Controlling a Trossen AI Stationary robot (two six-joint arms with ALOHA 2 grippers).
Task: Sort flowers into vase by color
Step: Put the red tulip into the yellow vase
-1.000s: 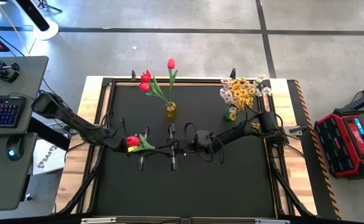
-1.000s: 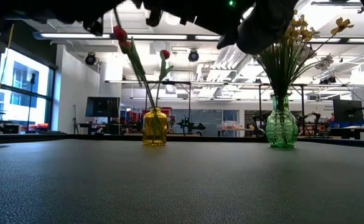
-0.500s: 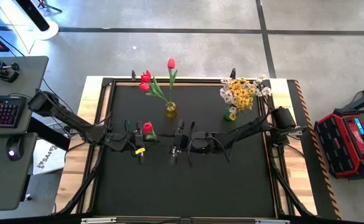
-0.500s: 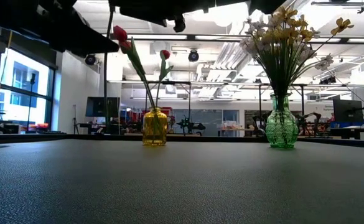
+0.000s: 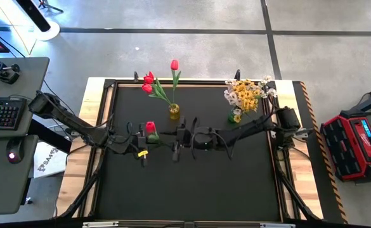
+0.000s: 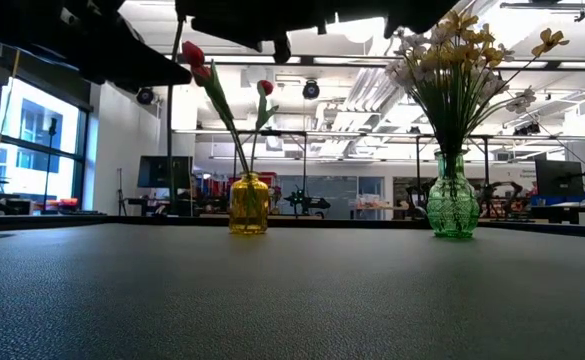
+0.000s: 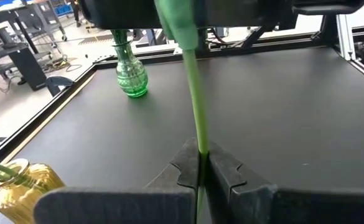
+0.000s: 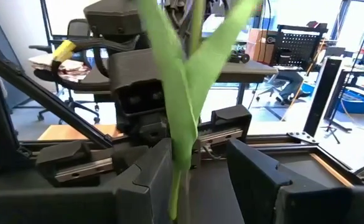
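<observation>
The left gripper (image 5: 142,149) is hovering over the black table mat (image 5: 191,190), to the left of and a little nearer than the small amber glass vase (image 5: 174,112). Its fingers (image 7: 225,173) are pinching the thin green stem of a red artificial tulip (image 5: 150,127) tight, with no gap showing beside the stem. The tulip's bud is sitting just above this gripper in the high view, to the left of the amber vase, and its stem (image 5: 163,140) is running down between the two grippers.

The amber vase is standing near the far edge of the mat, already holding three red tulips (image 5: 148,82) that are leaning left and back.

The right gripper (image 5: 180,142) is facing the left one, just nearer than the amber vase. Its fingers (image 8: 256,171) are standing apart, with the tulip's green leaves (image 8: 175,93) and stem passing between them; a clear gap is showing on one side, so it is not clamping the flower.

Well to the right of the amber vase, the green patterned glass vase (image 6: 453,208) is holding a bushy bunch of yellow and white blossom sprays (image 5: 248,95).
</observation>
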